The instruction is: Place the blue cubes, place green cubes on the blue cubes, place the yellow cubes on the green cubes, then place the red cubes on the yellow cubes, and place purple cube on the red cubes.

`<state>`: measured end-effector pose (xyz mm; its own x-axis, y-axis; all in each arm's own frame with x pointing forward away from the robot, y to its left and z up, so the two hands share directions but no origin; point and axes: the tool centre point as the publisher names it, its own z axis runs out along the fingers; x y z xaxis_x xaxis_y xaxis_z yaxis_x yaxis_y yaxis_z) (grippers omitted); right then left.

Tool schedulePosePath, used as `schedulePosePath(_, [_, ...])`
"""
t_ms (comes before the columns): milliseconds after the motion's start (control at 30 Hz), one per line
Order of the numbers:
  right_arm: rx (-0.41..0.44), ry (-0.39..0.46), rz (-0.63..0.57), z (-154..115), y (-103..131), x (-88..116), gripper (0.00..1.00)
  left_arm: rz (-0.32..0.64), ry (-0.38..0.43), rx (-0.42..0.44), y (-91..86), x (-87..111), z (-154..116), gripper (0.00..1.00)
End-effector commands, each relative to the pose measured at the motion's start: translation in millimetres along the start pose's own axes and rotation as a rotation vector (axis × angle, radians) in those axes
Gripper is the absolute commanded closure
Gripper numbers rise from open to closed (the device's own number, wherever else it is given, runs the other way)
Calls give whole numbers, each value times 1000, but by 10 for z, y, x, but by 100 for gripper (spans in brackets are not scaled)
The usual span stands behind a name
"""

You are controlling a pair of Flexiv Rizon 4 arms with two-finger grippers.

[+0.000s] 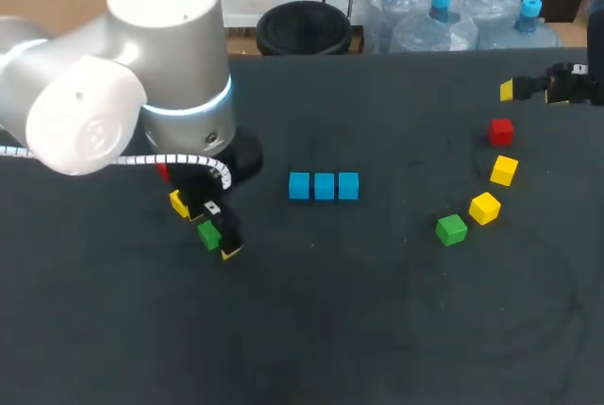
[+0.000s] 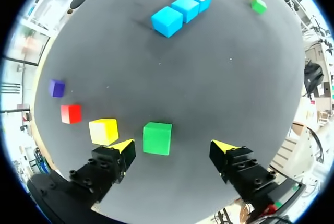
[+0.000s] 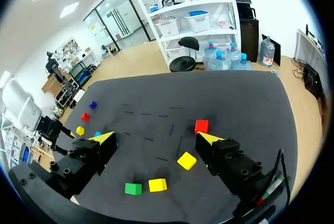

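My left gripper (image 2: 174, 147) hangs with jaws apart around the small green cube (image 2: 157, 138) on the table, lined up, I judge, for a grasp. That cube belongs on the row of three blue cubes (image 2: 181, 10), set with small gaps as a base. My right gripper (image 3: 155, 139), jaws also apart, hovers aside holding nothing.

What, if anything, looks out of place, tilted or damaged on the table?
Nothing stands out. The three blue cubes sit flat in a straight row. The green cube by the left gripper lies flat between its open fingers, and the other loose cubes also rest flat on the table, undamaged.
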<state>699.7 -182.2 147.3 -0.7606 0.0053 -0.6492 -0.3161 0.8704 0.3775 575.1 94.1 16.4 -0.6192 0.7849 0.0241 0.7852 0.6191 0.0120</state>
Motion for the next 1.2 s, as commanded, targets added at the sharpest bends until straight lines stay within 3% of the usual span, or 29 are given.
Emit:
schedulePosePath(33, [2,0,0,-12,3,3,0,0,10,7,25,-47,74,19])
schedulePosePath(200, [2,0,0,-12,3,3,0,-1,15,11,31,-49,114,37])
schedulePosePath(500, [2,0,0,-12,3,3,0,-7,19,17,42,-37,146,35])
schedulePosePath(567, [2,0,0,-12,3,3,0,-8,20,18,42,-35,148,51])
schedulePosePath(867, [2,0,0,-12,3,3,0,-13,27,15,43,-31,146,98])
schedulePosePath(1067, [2,0,0,-12,3,3,0,23,29,6,21,-83,120,100])
schedulePosePath(1200, [2,0,0,-12,3,3,0,134,28,-17,-59,-224,7,100])
